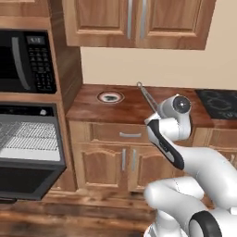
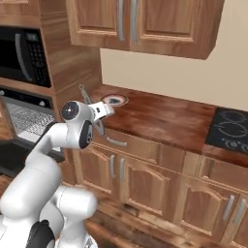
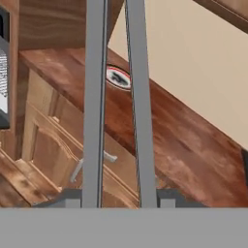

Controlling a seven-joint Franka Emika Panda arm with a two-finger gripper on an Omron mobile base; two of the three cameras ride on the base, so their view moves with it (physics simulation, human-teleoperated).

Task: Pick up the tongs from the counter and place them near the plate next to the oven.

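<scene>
- Hand view: tongs (image 3: pixel 116 106) clamped between the closed jaws of the gripper (image 3: pixel 118 196), two slim grey arms running up and away from the fingertips.
- Left base view: tongs (image 1: pixel 147 96) carried in the air, tip raised above the counter (image 1: pixel 92 109) and slanting toward the wall; gripper hidden behind the arm's wrist.
- Right base view: tongs (image 2: pixel 92 111) held at the counter's front edge, near the plate (image 2: pixel 114 100) but not yet down.
- Plate (image 1: pixel 110 96) resting on the counter's left end, just beside the wooden column that houses the oven (image 1: pixel 28 139), whose door hangs open.
- Step in hand, by judgement: the carry, with pickup done and placing not yet done.
- Next move, by judgement: reach forward over the counter (image 3: pixel 184 145), lower until the tongs lie flat on bare wood beside the plate (image 3: pixel 118 77), then part the jaws; care needed so the long arms neither strike the wall nor land on the plate.
- Count: one pair of tongs, one plate, one oven, one microwave (image 1: pixel 25 60) above it, one cooktop (image 1: pixel 217 104) at the counter's right end.
</scene>
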